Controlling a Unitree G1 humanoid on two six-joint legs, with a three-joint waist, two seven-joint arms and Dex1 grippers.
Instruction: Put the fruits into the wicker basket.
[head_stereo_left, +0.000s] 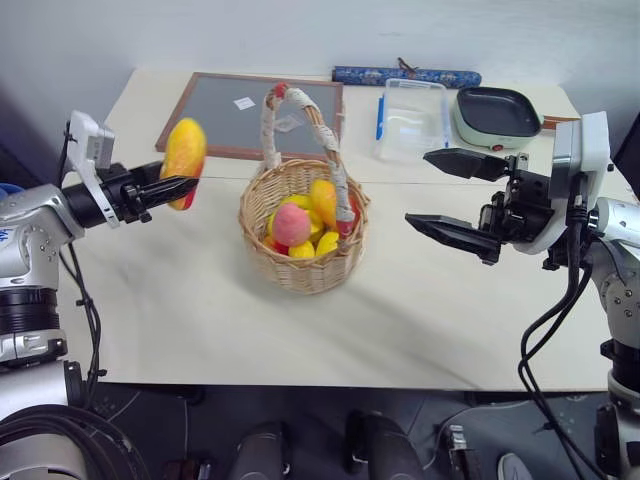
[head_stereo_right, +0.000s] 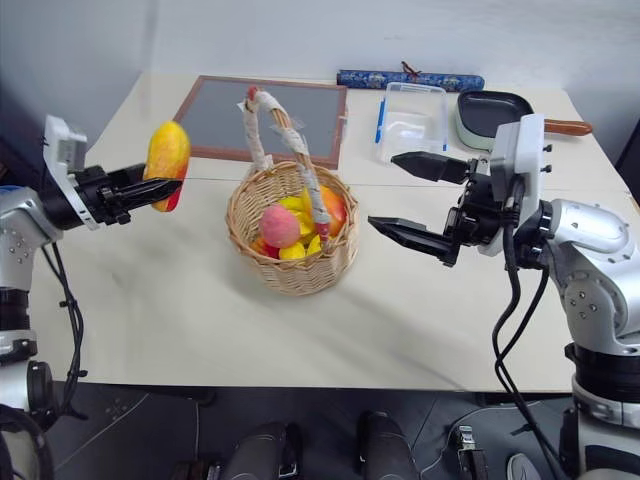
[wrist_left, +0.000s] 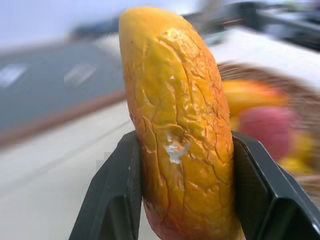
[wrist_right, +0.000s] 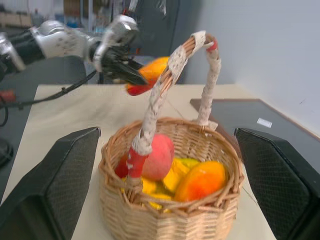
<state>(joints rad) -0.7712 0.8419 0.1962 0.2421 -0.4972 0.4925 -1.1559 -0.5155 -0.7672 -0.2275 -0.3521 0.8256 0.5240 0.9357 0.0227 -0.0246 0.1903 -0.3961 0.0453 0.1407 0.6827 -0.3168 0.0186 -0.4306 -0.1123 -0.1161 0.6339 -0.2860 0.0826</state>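
My left claw (head_stereo_left: 185, 186) is clenched on the mango (head_stereo_left: 185, 148), its 2 fingers (wrist_left: 117, 190) squeezing the lower end, with the red tip showing below them. The fruit is long, yellow-orange with red at the base, its skin wrinkled, held upright in the air beside the wicker basket (head_stereo_left: 300, 265). The peach (head_stereo_left: 291, 224), pink and fuzzy, lies inside the basket, partly masked by the wrapped handle (wrist_right: 157, 102) and yellow fruits (head_stereo_left: 326, 243). My right claw (head_stereo_left: 432, 190) hangs released near the basket.
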